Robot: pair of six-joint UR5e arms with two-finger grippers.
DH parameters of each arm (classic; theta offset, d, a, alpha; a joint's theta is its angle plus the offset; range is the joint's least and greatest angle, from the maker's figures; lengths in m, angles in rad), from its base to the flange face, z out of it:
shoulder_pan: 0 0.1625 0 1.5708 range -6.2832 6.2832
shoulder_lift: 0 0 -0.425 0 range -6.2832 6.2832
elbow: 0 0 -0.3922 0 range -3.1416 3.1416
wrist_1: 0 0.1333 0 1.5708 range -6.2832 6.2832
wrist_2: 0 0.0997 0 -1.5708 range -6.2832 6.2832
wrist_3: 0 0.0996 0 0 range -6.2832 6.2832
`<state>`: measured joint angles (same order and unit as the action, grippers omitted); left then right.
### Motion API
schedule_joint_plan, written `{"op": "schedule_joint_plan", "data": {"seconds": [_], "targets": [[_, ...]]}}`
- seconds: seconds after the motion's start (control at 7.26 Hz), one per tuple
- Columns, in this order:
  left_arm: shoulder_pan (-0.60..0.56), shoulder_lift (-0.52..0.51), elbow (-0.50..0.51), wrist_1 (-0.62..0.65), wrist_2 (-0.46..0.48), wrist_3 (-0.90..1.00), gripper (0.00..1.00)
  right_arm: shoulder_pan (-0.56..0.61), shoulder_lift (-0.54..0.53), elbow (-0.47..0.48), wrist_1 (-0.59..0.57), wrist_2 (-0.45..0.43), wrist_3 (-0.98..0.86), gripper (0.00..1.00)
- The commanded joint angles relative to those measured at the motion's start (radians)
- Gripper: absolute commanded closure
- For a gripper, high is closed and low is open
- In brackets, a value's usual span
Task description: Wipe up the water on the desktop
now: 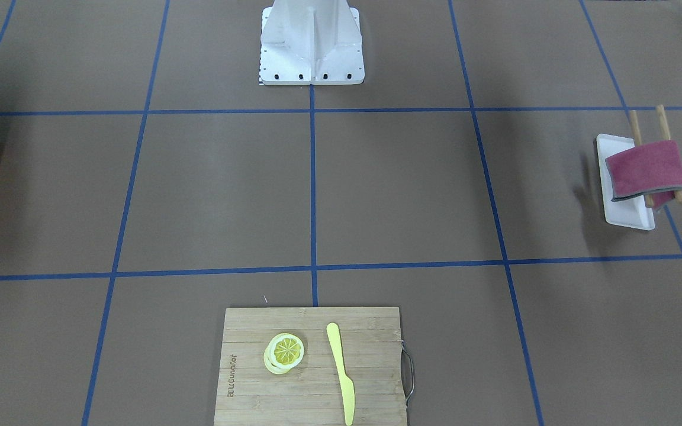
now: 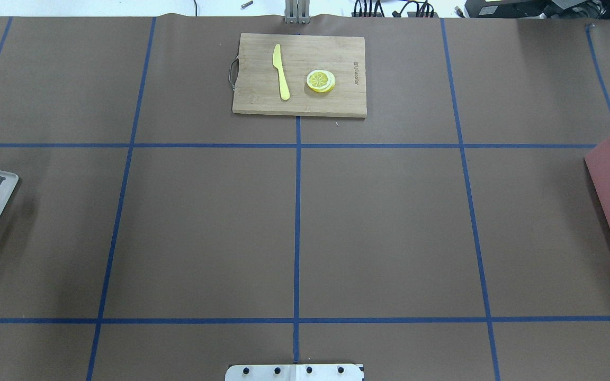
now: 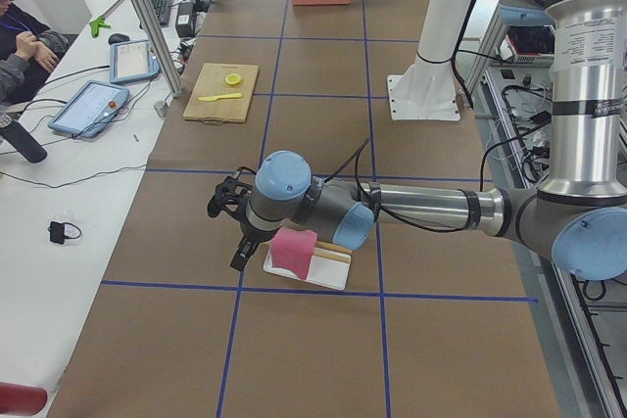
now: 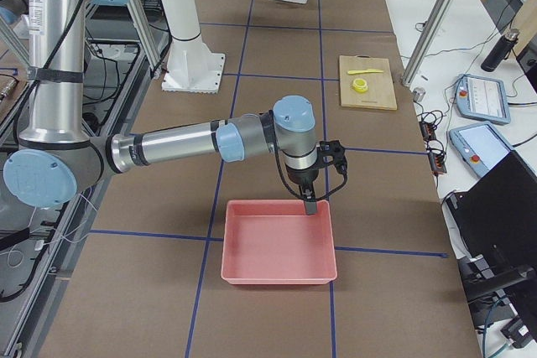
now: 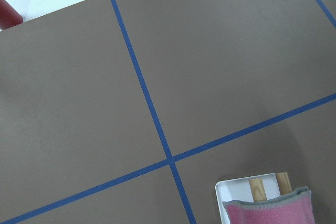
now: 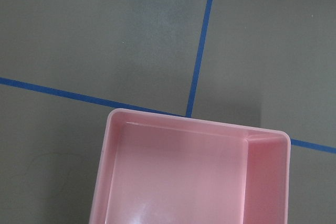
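- One bench (image 2: 389, 222): a flat brown top that fills both fixed views, marked into big squares by thin blue tape lines and carrying everything below.
- Two arms. The left arm (image 3: 431, 210) reaches high across the bench, and its left claw (image 3: 237, 261) hangs just beside the tray. The right arm (image 4: 176, 144) holds the right claw (image 4: 310, 205) over the bin's rim. Both claws show only in the side views, so I cannot tell whether their fingers are apart or together.
- One white pedestal (image 1: 311, 44), bolted on the middle tape line.
- One pink bin (image 4: 277, 275) at the robot's right end.
- One bamboo cutting board (image 2: 262, 100) at the far middle edge.
- One white tray (image 1: 628, 213) at the left end.
- One red cloth (image 1: 646, 168), draped over the rods above the tray.
- Two wooden rods (image 1: 663, 121).
- One yellow knife (image 2: 281, 71) on the board.
- One small stack of lemon slices (image 2: 320, 81) near the knife; the number of slices is unclear.
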<state>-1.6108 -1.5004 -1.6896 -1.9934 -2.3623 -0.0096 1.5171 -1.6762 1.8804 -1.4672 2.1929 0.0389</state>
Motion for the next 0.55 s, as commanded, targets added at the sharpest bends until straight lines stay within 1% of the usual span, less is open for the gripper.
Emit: {"op": "schedule_joint_plan", "data": {"seconds": [0.0, 0.14, 0.28, 0.41], "targets": [[0.023, 0.009, 0.022, -0.002, -0.001, -0.09, 0.02, 0.0, -0.014, -0.006, 0.039, -0.013, 0.01, 0.0], [0.057, 0.011, 0.022, -0.013, -0.005, -0.111, 0.02, 0.0, -0.013, -0.007, 0.039, -0.012, 0.01, 0.0], [0.096, 0.011, 0.022, -0.018, -0.005, -0.168, 0.02, 0.0, -0.013, -0.007, 0.039, -0.013, 0.009, 0.0], [0.136, 0.011, 0.025, -0.05, -0.003, -0.234, 0.02, -0.001, -0.014, -0.007, 0.039, -0.012, 0.01, 0.0]]}}
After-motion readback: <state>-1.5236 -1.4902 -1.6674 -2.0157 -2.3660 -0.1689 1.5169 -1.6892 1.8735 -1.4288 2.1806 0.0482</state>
